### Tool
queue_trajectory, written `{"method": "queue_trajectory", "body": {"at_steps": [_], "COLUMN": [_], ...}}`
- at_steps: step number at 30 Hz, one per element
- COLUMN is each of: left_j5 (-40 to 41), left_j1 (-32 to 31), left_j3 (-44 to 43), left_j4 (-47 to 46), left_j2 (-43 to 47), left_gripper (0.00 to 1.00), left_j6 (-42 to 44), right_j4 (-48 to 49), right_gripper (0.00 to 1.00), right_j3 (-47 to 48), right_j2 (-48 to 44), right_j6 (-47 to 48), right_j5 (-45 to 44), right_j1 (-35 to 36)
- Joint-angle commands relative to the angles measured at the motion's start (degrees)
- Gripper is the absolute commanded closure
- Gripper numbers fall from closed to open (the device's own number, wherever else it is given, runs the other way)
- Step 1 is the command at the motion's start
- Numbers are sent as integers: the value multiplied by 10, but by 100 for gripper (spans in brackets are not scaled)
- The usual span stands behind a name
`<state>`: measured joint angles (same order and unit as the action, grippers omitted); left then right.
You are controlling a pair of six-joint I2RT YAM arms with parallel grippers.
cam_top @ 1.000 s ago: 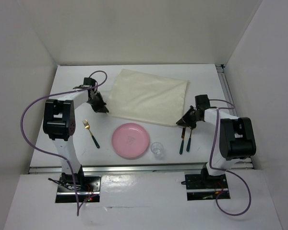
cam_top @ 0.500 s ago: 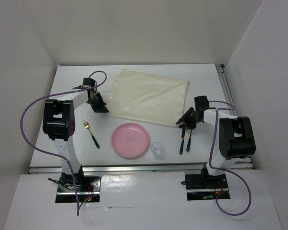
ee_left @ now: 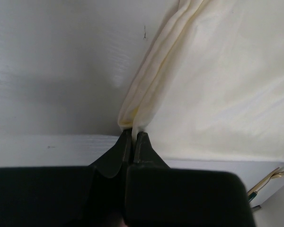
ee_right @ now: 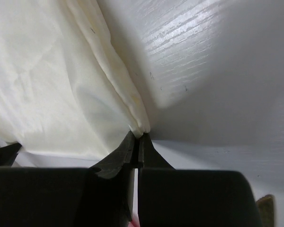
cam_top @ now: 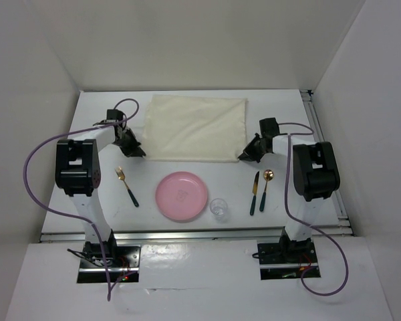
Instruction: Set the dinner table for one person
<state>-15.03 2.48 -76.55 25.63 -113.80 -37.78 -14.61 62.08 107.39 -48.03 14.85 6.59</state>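
Under everything lies the desk [cam_top: 97, 114], the broad white top that fills the floor of the walled booth, and at its left the left claw [cam_top: 139, 152] is closed tight on the near-left corner of a cream cloth [cam_top: 195, 127]. The left wrist view shows its fingers [ee_left: 128, 146] pressed together with a folded ridge of fabric running up out of the pinch. Nearer the bases, a gold fork [cam_top: 127, 186] with a dark handle lies apart from that claw, then a pink plate [cam_top: 181, 196], a small clear glass [cam_top: 218, 208] just beside the plate's right rim, and a knife [cam_top: 254, 192] and a spoon [cam_top: 265, 189] lying side by side. The cloth lies on the far half of the desk, its long axis running left to right, so it stretches between the two claws and extends away from the bases beyond each of them. Neither arm is nearer, since each holds its own corner. Any drag towards the plate would probably call for both to pull evenly, or the sheet may skew. At the right, the right claw [cam_top: 243, 156] is likewise closed on the near-right corner, the fabric bunched at its tips in the right wrist view. No brand, label or lettering can be read, and the faint mark at the plate's middle is too small to make out.
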Motion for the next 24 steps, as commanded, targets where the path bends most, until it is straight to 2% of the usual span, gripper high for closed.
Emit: {"method": "queue_trajectory", "body": {"at_steps": [1, 5, 12, 24], "left_j5": [-13, -27, -7, 7], "left_j1": [2, 2, 2, -13], "left_j3": [24, 74, 134, 128], "left_j4": [-2, -9, -4, 7], "left_j2": [32, 59, 104, 102], "left_gripper": [100, 100, 100, 100], "left_j6": [-3, 3, 19, 30], "right_j4": [-11, -11, -11, -11], "right_gripper": [100, 100, 100, 100], "right_j3": [17, -9, -77, -159], "right_j2": [10, -6, -56, -145], "right_j6": [24, 39, 50, 50], "right_j5": [-47, -54, -60, -71], "right_j1": [5, 5, 5, 5]}}
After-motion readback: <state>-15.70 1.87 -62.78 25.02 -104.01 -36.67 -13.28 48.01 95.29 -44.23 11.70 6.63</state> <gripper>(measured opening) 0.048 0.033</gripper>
